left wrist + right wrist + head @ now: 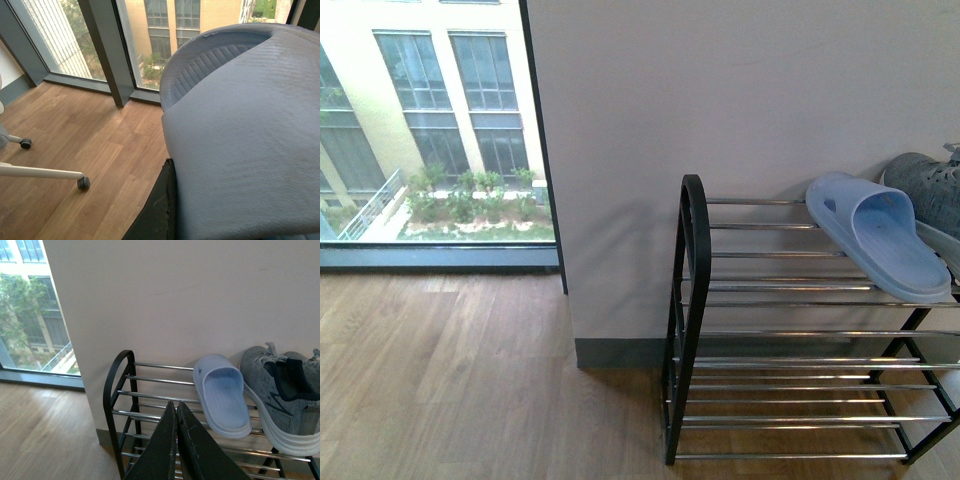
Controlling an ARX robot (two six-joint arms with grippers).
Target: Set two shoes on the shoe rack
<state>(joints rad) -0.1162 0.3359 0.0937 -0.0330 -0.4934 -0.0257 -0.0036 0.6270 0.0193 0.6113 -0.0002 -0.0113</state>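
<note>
The shoe rack [694,300] has a black frame and silver bars and stands against the white wall. On its top shelf lies a light blue slipper [885,245], toe towards the wall, with a grey sneaker [930,190] right beside it. In the right wrist view the rack [112,385], the slipper [222,395] and the white-soled grey sneaker [280,390] show again. My right gripper [175,404] is shut and empty, in front of the rack's left half. My left gripper [172,170] is shut on a second blue slipper [240,140] that fills the right half of its view; only one dark finger [159,210] shows.
The top shelf's left half [750,240] holds bare bars, as do the lower shelves [790,400]. A floor-to-ceiling window [430,130] lies left of the wall. A white chair base with castors [82,182] stands on the wooden floor [450,380].
</note>
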